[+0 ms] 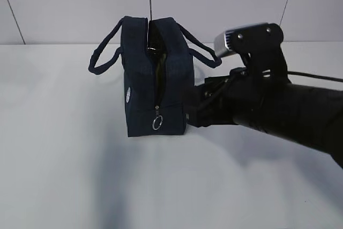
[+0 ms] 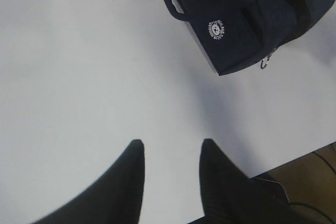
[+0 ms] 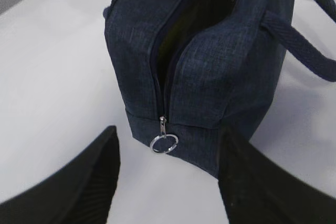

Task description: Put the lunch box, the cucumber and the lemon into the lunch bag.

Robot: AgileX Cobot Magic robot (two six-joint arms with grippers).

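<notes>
The right hand (image 3: 168, 177) stands with its two dark fingers (image 3: 92, 182) spread wide and nothing between them; it is held well above the white counter (image 1: 64, 148), just beside the narrow end of the lunch bag (image 1: 155, 79). In the right wrist view the right-side finger overlaps the bag's lower corner, but whether it touches the fabric cannot be told. In the exterior view the right arm reaches in from the right edge, its wrist camera housing near the bag's right handle (image 1: 201, 52).

The left hand (image 2: 170, 153) hangs over bare counter with its fingers partly apart, a narrower gap than the right one's, and grips nothing. It is well apart from the bag, which lies at the top right of the left wrist view.

The lunch bag stands upright on the counter, dark navy, its top zipper open so the two sides gape and a dark interior shows. The zipper slider sits low on the end face, with the silver ring pull (image 3: 164, 144) hanging from it. A small white round logo (image 2: 217, 29) is on the side panel. One padded loop handle droops to each side; the left handle (image 1: 104, 52) curves outward.

The lunch box, the cucumber and the lemon cannot be made out in any view
</notes>
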